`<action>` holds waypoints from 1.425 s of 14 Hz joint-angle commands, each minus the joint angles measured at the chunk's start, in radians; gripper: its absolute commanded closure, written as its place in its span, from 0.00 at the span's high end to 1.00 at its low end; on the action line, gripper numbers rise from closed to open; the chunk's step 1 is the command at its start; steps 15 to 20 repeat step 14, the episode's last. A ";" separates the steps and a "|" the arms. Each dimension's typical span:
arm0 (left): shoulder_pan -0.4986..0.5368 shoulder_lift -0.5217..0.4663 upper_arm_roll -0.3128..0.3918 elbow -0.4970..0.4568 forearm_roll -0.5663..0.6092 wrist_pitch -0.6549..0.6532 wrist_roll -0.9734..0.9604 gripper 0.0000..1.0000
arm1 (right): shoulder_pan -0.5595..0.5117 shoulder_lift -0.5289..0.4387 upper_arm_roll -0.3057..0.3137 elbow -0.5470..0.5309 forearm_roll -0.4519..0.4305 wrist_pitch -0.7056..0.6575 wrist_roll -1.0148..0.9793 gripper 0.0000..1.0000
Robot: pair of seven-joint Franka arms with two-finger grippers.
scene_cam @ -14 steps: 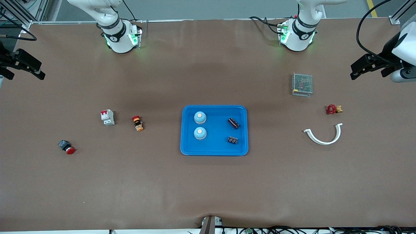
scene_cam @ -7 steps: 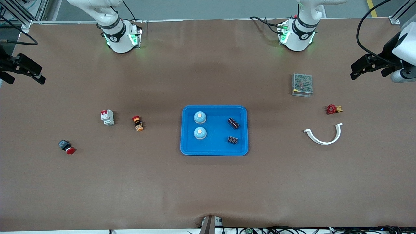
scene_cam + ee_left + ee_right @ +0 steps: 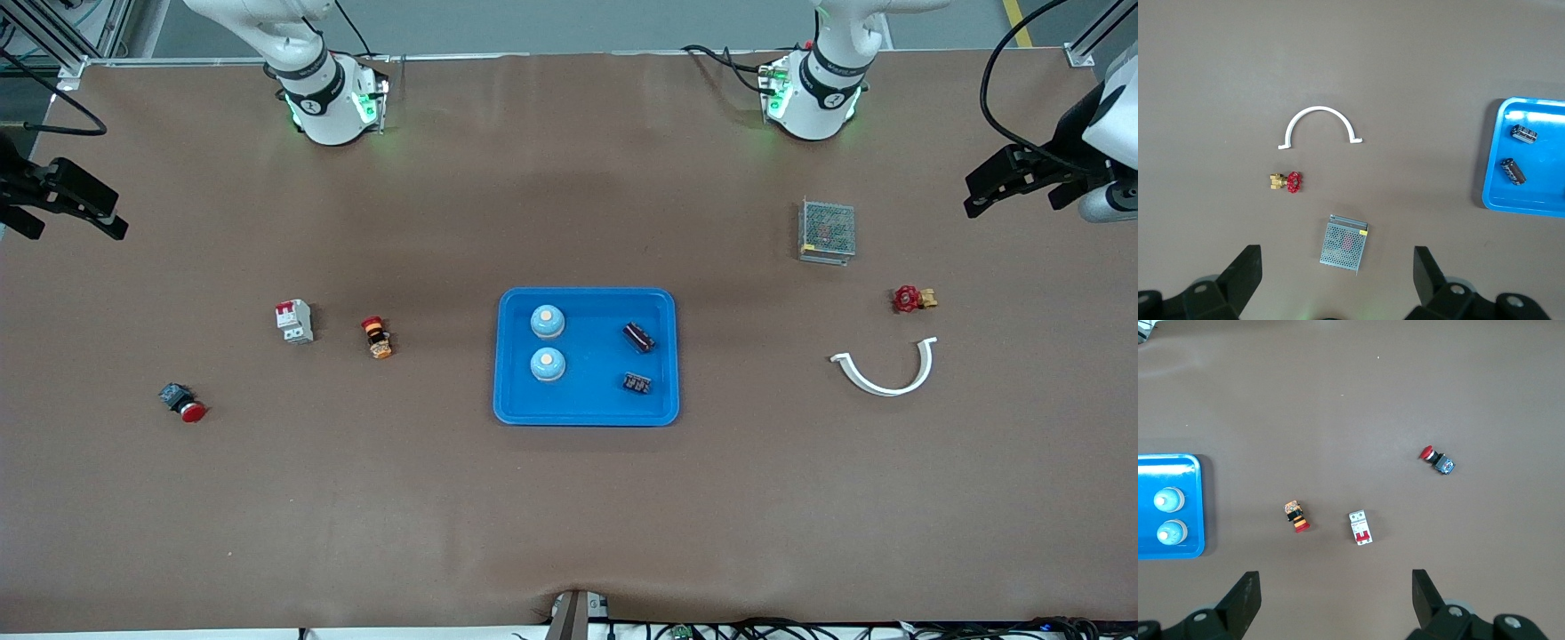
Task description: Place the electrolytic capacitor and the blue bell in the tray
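Flanking tray (image 3: pixel 585 418): breaker (image 3: pixel 294 321) & valve (image 3: pixel 912 299); left gripper (image 3: pixel 978 194), right gripper (image 3: pixel 105 218) spread wide, empty.

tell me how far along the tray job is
It looks finished. Both blue bells and both electrolytic capacitors lie in the tray. Nothing is in hand: the left pincer and right pincer hang open at the table's ends. No bell or capacitor is left outside.
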 commanded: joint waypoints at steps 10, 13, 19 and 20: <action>0.008 0.000 0.008 0.014 -0.022 -0.008 0.061 1.00 | 0.003 0.004 -0.003 -0.003 0.029 0.008 0.038 1.00; 0.008 -0.003 0.008 0.014 -0.022 -0.011 0.061 1.00 | 0.002 0.004 -0.003 -0.003 0.029 0.005 0.038 1.00; 0.008 -0.003 0.008 0.014 -0.020 -0.011 0.061 1.00 | 0.002 0.004 -0.003 -0.003 0.029 0.005 0.038 1.00; 0.008 -0.003 0.008 0.014 -0.020 -0.011 0.061 1.00 | 0.002 0.004 -0.003 -0.003 0.029 0.005 0.038 1.00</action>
